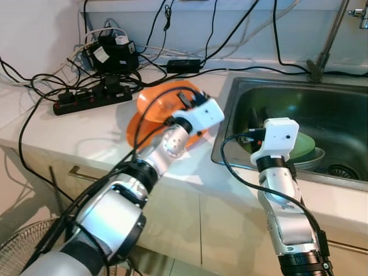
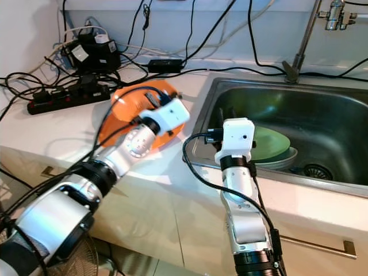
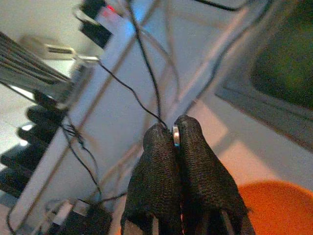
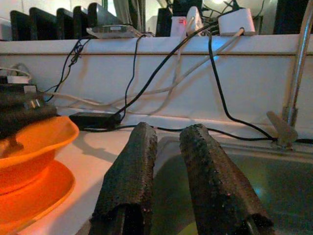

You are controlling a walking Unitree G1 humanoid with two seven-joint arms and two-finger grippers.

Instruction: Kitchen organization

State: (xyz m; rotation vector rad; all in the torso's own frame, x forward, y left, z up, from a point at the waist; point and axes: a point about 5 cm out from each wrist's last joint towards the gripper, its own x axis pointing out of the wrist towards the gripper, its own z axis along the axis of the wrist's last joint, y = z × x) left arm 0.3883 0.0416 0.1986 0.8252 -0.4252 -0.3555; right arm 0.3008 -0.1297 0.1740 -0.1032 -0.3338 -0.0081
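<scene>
Over the white desk [image 1: 80, 135], just left of the steel sink [image 1: 241, 95], the left gripper [image 3: 175, 134] hovers just above a glossy orange plastic bowl [image 1: 164, 103], its woven black fingers clenched together. The bowl stands upright, its hollow facing up, above a flat orange plate [image 1: 138, 129]. The right gripper [image 4: 168, 134] hovers over the sink's near-left corner, fingers slightly parted, grasping nothing. Two round dishes lie stacked in the basin: a green plate [image 2: 270, 144] in a pale bowl [image 2: 284, 160].
</scene>
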